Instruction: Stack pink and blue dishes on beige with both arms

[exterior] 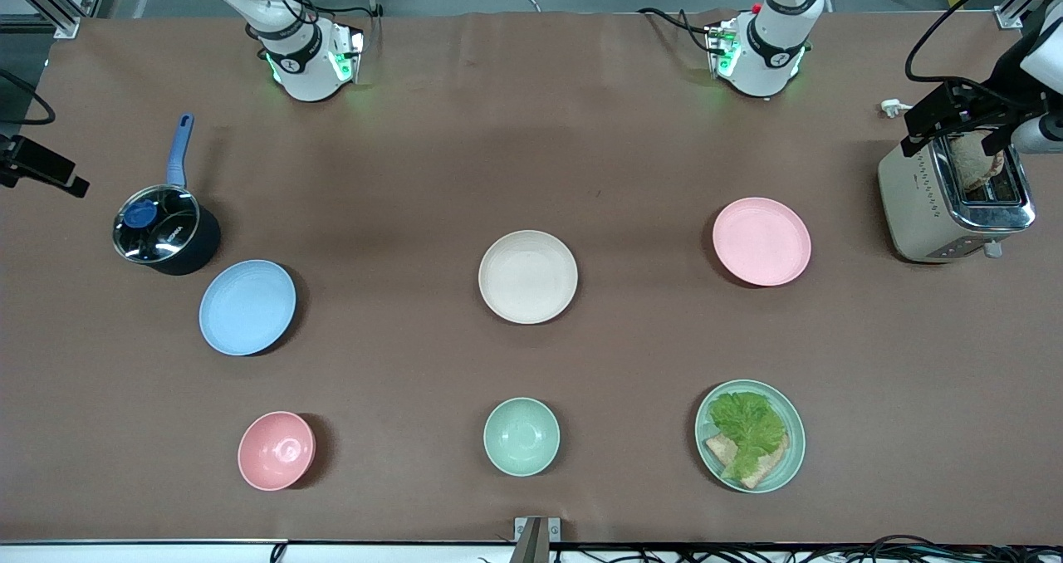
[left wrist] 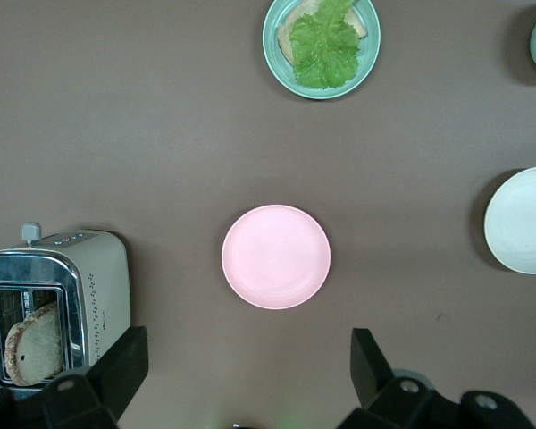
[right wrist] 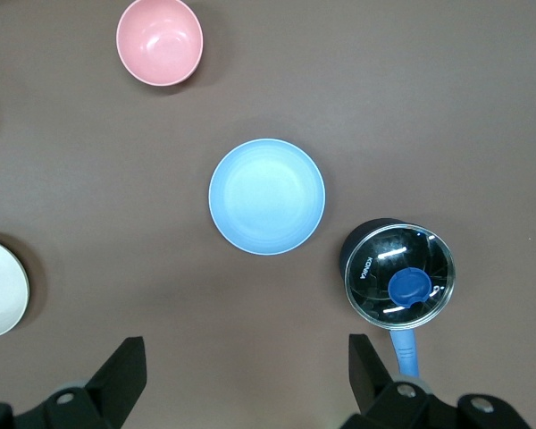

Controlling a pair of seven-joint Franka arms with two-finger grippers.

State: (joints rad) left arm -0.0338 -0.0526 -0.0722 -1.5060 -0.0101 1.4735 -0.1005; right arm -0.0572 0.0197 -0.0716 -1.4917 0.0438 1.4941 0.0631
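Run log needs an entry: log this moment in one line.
pink plate: untouched | blue plate: untouched | beige plate: bare | left gripper: open, above pink plate | right gripper: open, above blue plate

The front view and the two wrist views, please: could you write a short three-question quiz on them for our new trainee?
1. True or false: the pink plate already rests on the beige plate.
2. Which item lies closest to the blue plate? A) toaster B) lidded saucepan C) lettuce plate
3. Fill in: the left hand and right hand both have their fingers ____.

Key: 1 false, the plates lie apart on the table. 2 B. 3 open; the left hand is over the pink plate, the right over the blue plate.
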